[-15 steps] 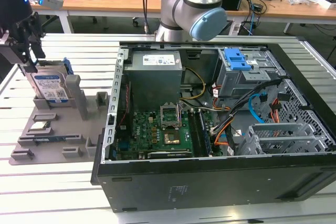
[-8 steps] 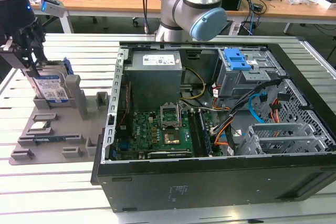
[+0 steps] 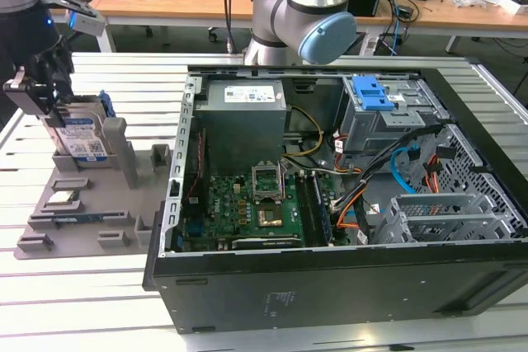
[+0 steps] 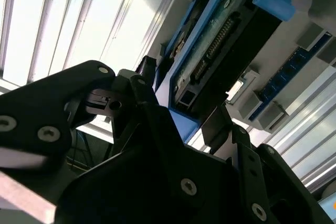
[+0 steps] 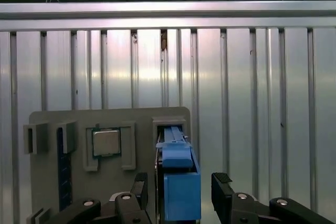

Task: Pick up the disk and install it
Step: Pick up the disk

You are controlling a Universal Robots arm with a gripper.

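The disk [image 3: 85,134] stands on edge in a slot of the grey holder plate [image 3: 91,212] at the exterior view's left; it is silver with a white and blue label and a blue bracket. My gripper [image 3: 51,105] is lowered over its upper end. In the first wrist view the disk's blue bracket [image 5: 180,182] sits between my two black fingers [image 5: 139,186], with a small gap on each side, so the gripper [image 5: 179,184] is open around it. The second wrist view shows the disk's connector edge [image 4: 215,51] just beyond the fingers [image 4: 144,74].
A small square chip [image 5: 106,142] lies in a pocket of the holder plate beside the disk. The open computer case [image 3: 190,204] fills the middle and right, with a grey power supply [image 3: 244,117], the motherboard [image 3: 247,204] and a blue-latched drive bay [image 3: 375,96]. The table is slatted aluminium [image 5: 252,103].
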